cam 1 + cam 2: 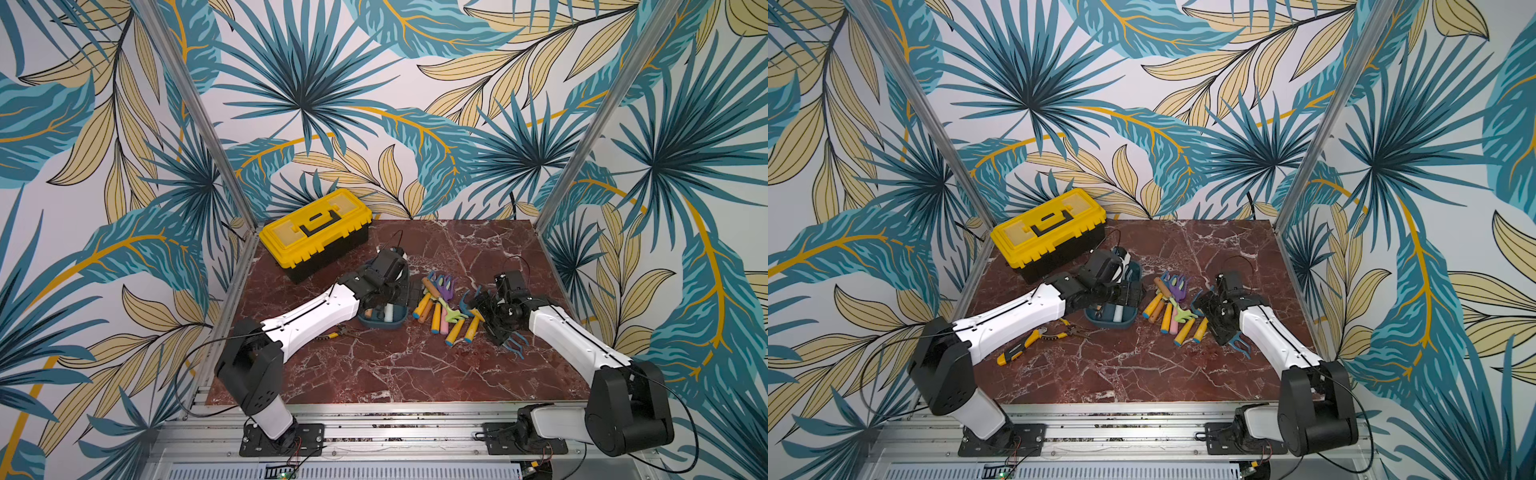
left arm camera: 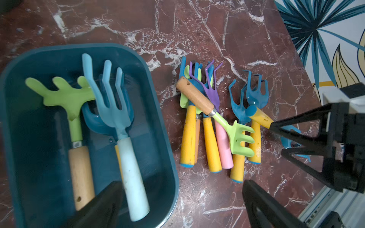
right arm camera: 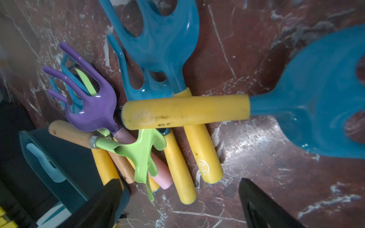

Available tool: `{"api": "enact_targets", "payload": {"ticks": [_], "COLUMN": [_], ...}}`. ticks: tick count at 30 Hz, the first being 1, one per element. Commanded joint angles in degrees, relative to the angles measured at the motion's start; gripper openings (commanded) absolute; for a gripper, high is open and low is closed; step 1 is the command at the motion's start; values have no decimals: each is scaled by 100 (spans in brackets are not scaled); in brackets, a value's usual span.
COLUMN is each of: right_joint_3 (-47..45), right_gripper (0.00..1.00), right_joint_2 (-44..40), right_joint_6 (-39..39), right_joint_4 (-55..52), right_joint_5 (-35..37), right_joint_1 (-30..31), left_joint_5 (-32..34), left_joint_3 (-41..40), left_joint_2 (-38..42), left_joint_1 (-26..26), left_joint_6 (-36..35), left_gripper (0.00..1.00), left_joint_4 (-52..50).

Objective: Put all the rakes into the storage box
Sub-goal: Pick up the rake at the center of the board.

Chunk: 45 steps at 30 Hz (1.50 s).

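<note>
Here the left gripper (image 2: 180,187) hangs wide open over the storage box (image 2: 160,118) rim. The right gripper (image 3: 181,182) — jaws apart — sits at the rake pile (image 2: 209,138) edge; open table (image 1: 374,365) stretches in front.

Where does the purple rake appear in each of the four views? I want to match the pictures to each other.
Top view: purple rake, just behind the green rake.
Top view: purple rake, again just behind the green rake.
Left wrist view: purple rake, against the green rake's wooden handle.
Right wrist view: purple rake, head beside that same handle.
Shared landmark: the green rake with the wooden handle.
</note>
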<state>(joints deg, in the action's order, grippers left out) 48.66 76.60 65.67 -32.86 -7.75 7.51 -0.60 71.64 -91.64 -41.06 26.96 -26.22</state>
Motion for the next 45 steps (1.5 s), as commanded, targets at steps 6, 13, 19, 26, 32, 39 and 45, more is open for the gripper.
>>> {"api": "enact_targets", "payload": {"ticks": [6, 13, 19, 26, 32, 39, 45], "right_joint_3": [323, 832, 1012, 1171, 1154, 989, 902], "right_gripper": [84, 77, 76, 64, 51, 30, 24], "right_joint_2": [206, 1038, 1463, 2012, 2188, 1738, 1231], "right_joint_6": [1470, 1953, 2081, 2060, 1995, 1859, 1590], "right_joint_4": [-247, -291, -378, -379, -375, -426, -644], "right_joint_5": [964, 884, 927, 900, 730, 726, 775], "right_joint_1": [-54, -56, -56, -56, -56, -51, -46], "left_joint_5": [772, 842, 833, 851, 865, 955, 1176], "left_joint_3": [-1281, -1489, -1520, -1526, -1525, -1551, -1714], "left_joint_2": [983, 1294, 1420, 1456, 1421, 1441, 1460], "left_joint_1": [1, 12, 24, 35, 45, 45, 86], "left_joint_6": [-556, -611, -606, -614, -613, -617, -528], "left_gripper": [100, 100, 100, 100, 100, 100, 100], "left_joint_4": [781, 811, 785, 767, 776, 787, 969]}}
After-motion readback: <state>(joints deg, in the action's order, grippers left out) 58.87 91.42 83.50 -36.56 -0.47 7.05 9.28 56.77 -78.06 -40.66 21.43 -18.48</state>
